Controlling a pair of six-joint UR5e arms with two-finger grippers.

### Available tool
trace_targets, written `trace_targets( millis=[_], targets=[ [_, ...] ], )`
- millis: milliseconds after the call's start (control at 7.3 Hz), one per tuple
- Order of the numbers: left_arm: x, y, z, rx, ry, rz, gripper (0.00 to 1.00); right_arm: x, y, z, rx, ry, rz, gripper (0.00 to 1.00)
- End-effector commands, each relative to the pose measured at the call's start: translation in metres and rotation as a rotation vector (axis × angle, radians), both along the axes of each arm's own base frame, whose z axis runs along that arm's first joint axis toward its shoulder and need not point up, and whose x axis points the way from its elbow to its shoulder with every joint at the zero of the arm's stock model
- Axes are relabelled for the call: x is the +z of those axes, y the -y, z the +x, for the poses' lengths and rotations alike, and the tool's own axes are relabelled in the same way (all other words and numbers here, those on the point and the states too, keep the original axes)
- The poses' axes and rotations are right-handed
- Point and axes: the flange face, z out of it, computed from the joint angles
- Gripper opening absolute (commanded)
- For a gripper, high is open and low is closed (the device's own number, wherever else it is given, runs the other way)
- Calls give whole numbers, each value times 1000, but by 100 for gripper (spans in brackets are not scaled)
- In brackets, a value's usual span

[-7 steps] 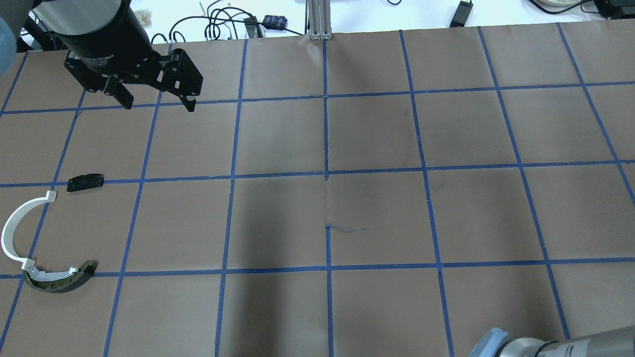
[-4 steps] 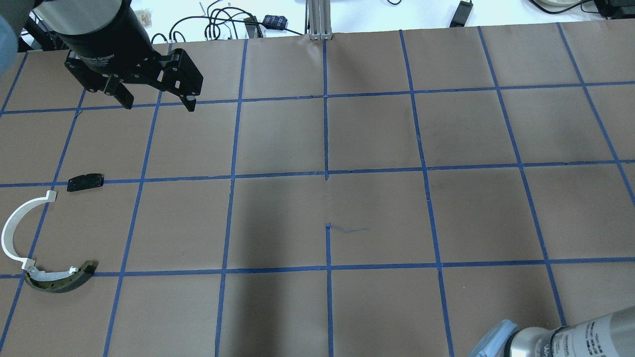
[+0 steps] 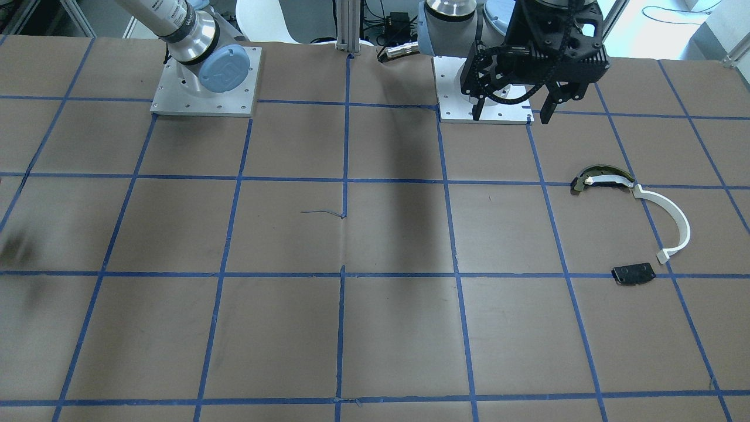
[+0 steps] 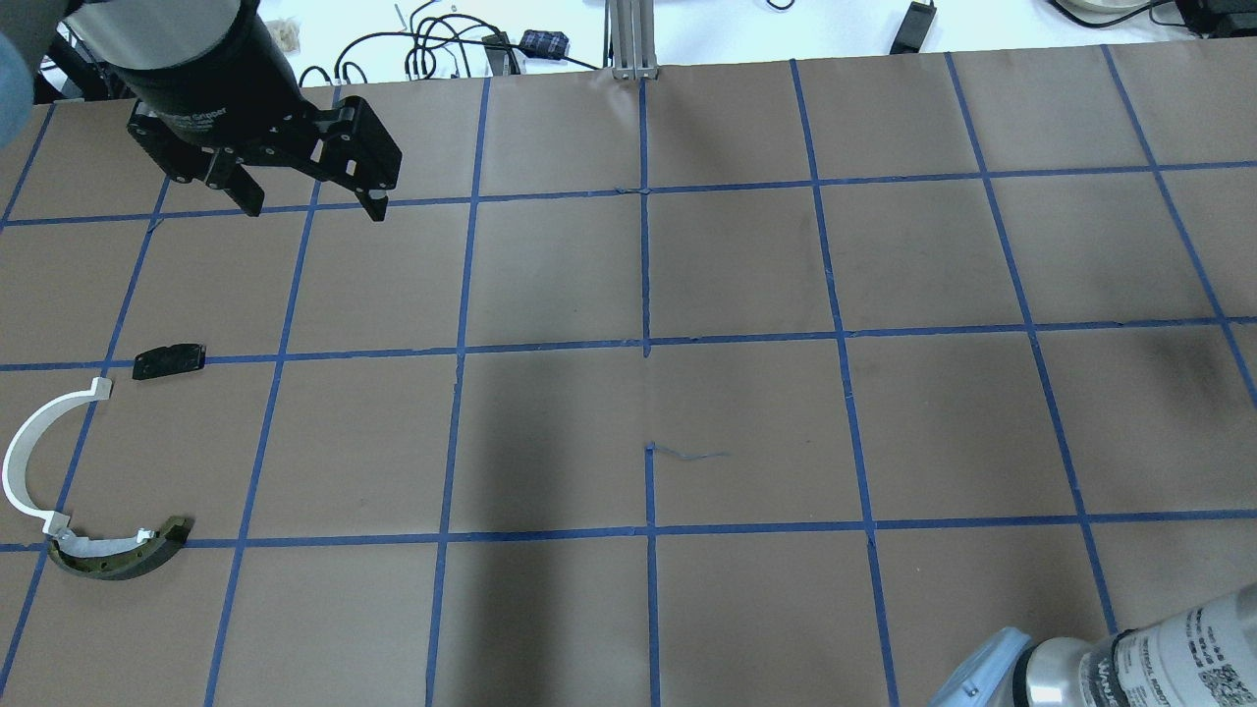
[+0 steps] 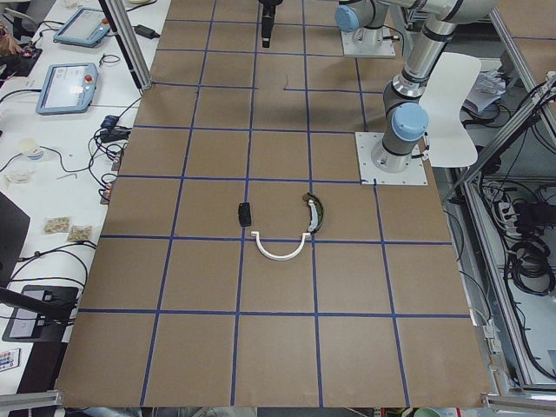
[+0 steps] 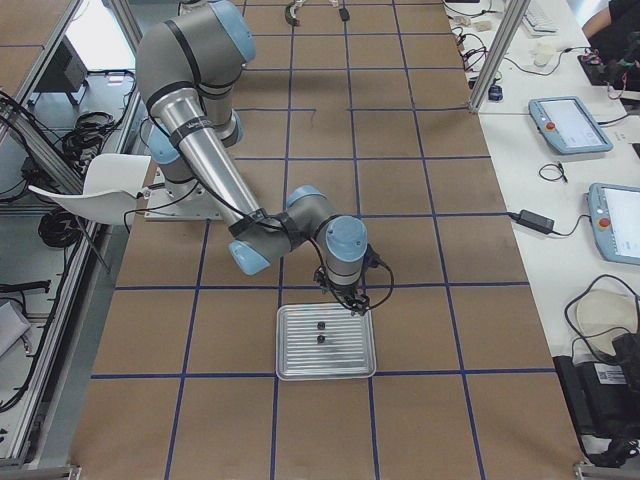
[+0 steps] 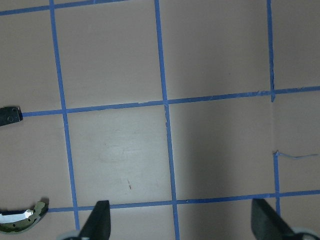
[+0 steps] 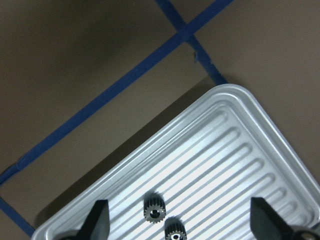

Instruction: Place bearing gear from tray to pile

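Observation:
Two small dark bearing gears (image 8: pixel 154 209) lie on the ribbed silver tray (image 8: pixel 240 150). My right gripper (image 8: pixel 180 222) is open and empty above the tray, with the gears between its fingers in the wrist view. The exterior right view shows the right gripper (image 6: pixel 348 303) over the tray's (image 6: pixel 300 365) far edge. The pile is a white half-ring strip (image 4: pixel 13 466), a curved dark-and-yellowish piece (image 4: pixel 123 558) and a flat black plate (image 4: pixel 169 360). My left gripper (image 4: pixel 314 208) is open and empty, held high beyond the pile.
The table is brown paper with a blue tape grid. Cables and small devices (image 4: pixel 543 42) lie past its far edge. The two arm base plates (image 3: pixel 205 82) are bolted on the robot's side. Tablets (image 6: pixel 570 125) lie on the side bench.
The right arm's wrist section has come further into the overhead view at the bottom right. The left gripper and the pile have not moved.

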Motion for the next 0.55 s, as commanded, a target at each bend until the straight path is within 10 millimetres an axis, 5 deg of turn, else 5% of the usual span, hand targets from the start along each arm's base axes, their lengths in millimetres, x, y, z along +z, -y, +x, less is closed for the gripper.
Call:
trace_targets(
  millis=[0,411],
  targets=[
    [-1,0,0,0,0,1,100,-34,-14,-22,77,23,13,100],
    [-1,0,0,0,0,1,100,-60,-14,-24,143,54,35,100]
  ],
)
